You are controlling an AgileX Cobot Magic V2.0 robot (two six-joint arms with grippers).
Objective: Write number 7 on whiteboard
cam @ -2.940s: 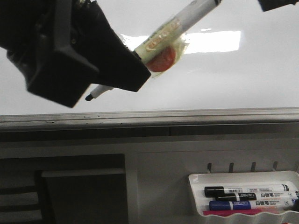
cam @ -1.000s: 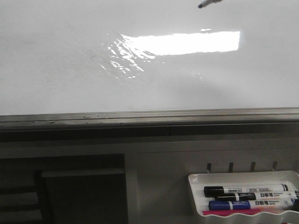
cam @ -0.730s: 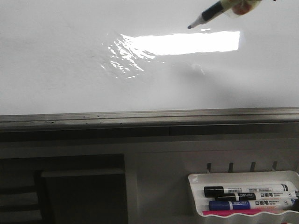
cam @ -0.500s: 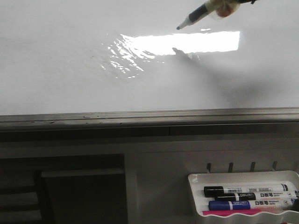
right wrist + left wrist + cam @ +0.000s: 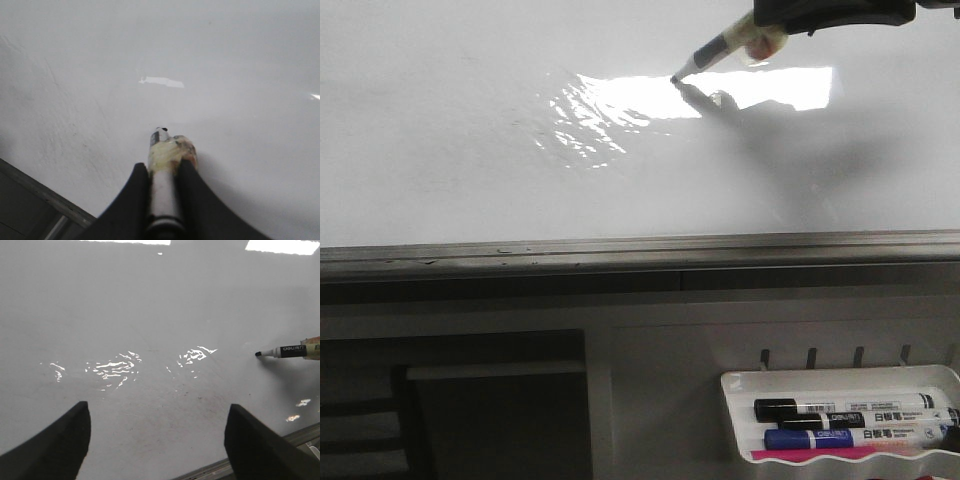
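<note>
The whiteboard (image 5: 470,150) fills the upper front view, glossy white with a glare patch and a grey metal lower edge strip (image 5: 620,250). No number 7 stroke shows on it. My right gripper (image 5: 790,12) enters at the top right, shut on a black-tipped marker (image 5: 720,48) wrapped in tape. The marker tip (image 5: 676,77) is at the board surface, meeting its shadow. In the right wrist view the fingers (image 5: 132,200) clamp the marker (image 5: 162,185). The marker also shows in the left wrist view (image 5: 287,351). My left gripper (image 5: 157,440) is open and empty over the board.
A white plastic marker tray (image 5: 740,385) hangs below the board at the lower right and holds black, blue and pink markers (image 5: 840,425). A dark recess (image 5: 450,400) lies under the board at the lower left.
The left arm that blocked the front view has withdrawn. The right gripper has brought the marker down and to the left from the top edge until its tip reaches the board.
</note>
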